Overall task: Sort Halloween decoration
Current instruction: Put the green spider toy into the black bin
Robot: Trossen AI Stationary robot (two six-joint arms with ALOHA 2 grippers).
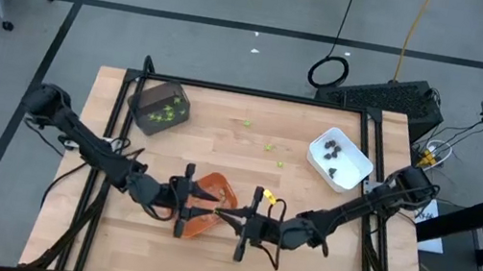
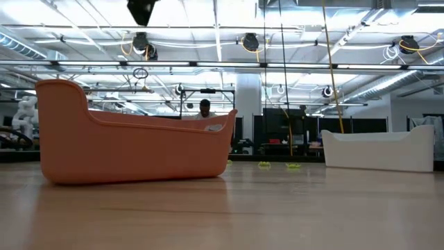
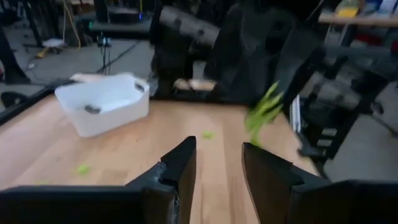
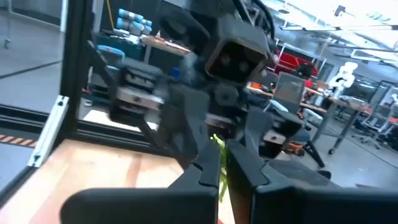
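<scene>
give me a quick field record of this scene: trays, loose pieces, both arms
orange tray: table centre, between the two grippers
dark grey tray: far left, lime-green pieces inside
white tray: far right, dark brown pieces inside
loose lime-green pieces: scattered on the wood between the grey and white trays
right gripper: jaws shut on a lime-green piece, at the orange tray's edge
left gripper: jaws apart, nothing between them, facing the right gripper
</scene>
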